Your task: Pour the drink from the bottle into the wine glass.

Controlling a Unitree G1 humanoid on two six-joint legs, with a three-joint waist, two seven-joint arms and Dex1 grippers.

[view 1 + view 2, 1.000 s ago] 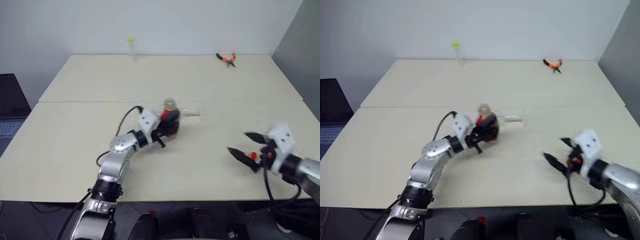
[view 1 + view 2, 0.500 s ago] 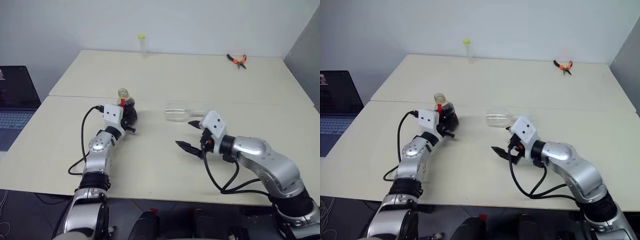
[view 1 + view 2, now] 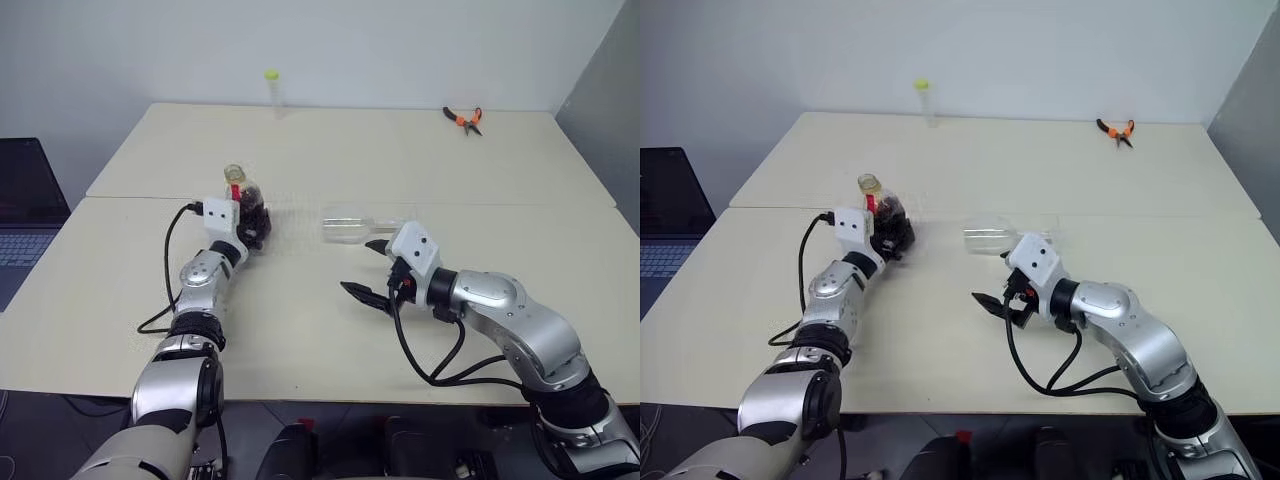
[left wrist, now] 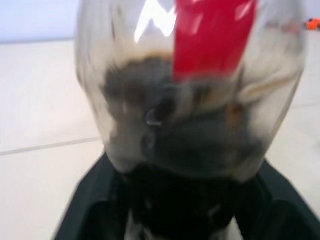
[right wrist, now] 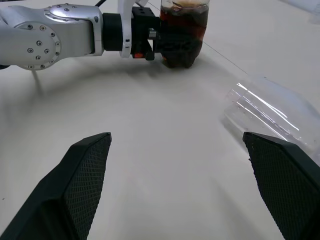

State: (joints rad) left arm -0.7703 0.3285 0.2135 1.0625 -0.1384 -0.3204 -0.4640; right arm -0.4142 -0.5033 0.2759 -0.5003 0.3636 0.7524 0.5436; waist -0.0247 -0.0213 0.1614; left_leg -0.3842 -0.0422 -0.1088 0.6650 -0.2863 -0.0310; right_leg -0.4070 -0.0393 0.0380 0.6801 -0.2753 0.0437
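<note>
1. Where the table (image 3: 300,340) lies nearest the robot, the right gripper (image 3: 366,272) is seen low over the cream top with its two black fingers spread wide and nothing between them.
2. Just beyond that gripper, the wine glass (image 3: 352,228) is found lying on its side; its long axis runs across the table, bowl toward the robot's left and stem toward the right. No liquid is visible in it. Whether the upper fingertip touches the glass cannot be told.
3. At about the same depth, well to the left of the glass, the bottle (image 3: 249,203) is seen standing upright with its long axis vertical and neck up, a red label strip below the mouth. A bare stretch of table lies between bottle and glass, with nothing in the way.
4. The drink (image 5: 181,36), dark brown, is seen filling the bottle's lower body.
5. The left gripper (image 3: 251,222) is set around the bottle's lower half, a finger (image 4: 90,210) on either side; whether the fingers press the plastic or stand slightly off it cannot be told.
6. A seam (image 3: 500,204) across the top is noted behind both objects.
7. At the far edge, a slim clear tube (image 3: 272,90) with a yellow-green top stands upright, and orange-handled pliers (image 3: 462,118) lie toward the far right corner.
8. A laptop (image 3: 25,200) is seen off the table's left side.
</note>
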